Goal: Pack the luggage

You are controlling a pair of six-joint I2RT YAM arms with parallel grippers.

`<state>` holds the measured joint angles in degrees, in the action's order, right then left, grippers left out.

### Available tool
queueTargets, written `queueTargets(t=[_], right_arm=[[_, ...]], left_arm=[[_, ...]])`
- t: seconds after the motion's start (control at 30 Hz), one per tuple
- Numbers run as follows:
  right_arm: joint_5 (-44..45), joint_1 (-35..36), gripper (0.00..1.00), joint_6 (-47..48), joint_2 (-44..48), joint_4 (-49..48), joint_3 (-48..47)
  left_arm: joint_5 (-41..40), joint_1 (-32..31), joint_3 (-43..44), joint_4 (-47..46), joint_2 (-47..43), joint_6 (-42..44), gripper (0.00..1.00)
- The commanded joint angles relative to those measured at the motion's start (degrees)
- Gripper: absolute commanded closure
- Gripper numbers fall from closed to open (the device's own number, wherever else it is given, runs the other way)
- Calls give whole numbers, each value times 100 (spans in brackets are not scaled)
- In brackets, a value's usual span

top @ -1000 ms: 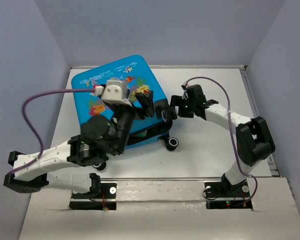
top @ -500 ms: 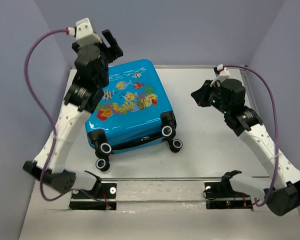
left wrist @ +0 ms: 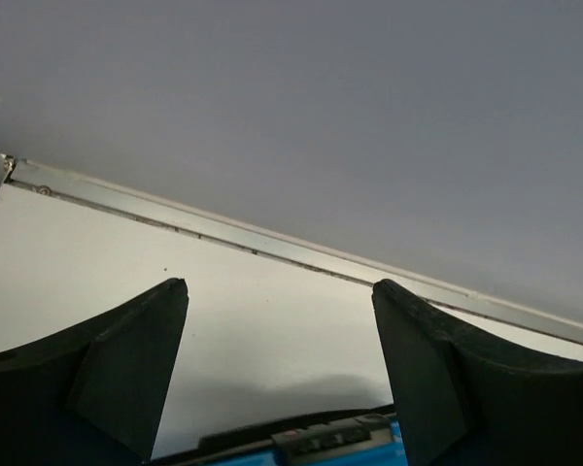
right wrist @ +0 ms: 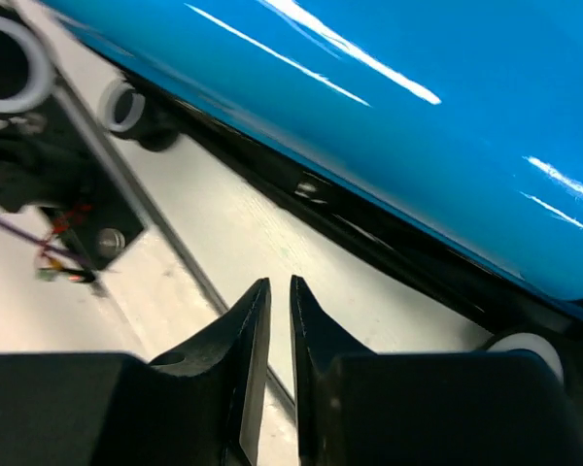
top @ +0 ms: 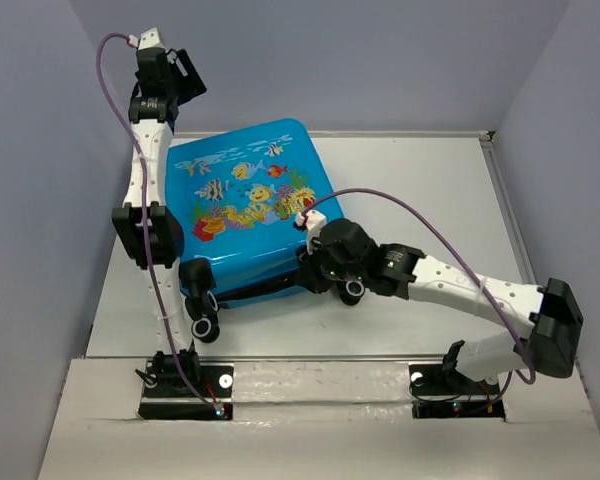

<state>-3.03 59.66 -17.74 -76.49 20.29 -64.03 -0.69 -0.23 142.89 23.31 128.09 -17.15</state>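
From above: shows the luggage flat on the worktop, lid down, fish face up. Looks stiff, glossy, likely slippery, bulky more than heavy; better taken at the seam edge or wheel end than on the smooth shell. Puts it just beside the right end effector, and below and well apart from the left end effector.

Left wrist: spread wide, empty; a blue sliver below.

Right wrist: pressed almost together, pinching nothing; seam just ahead.

Luggage: near right corner hidden under the right gripper. Left wrist view shows only a blue sliver at the bottom edge. Right wrist view crops the shell.
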Motion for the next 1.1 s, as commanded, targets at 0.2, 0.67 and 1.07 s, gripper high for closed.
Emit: queueTargets(t=[0.2,0.67,1.07], right_arm=[[1242,-24,80,192,-1034,133,-171],[708,-1834,80,394,-1236,10,-758],[-1005,-2872,74,385,-3116,-272,-3553]], left_arm=[[1984,533,381,-494,1226,115,17],[2478,102,-3651,-914,-316,767,30],[860,-1145,-8134,-1091,-3754,230,37]])
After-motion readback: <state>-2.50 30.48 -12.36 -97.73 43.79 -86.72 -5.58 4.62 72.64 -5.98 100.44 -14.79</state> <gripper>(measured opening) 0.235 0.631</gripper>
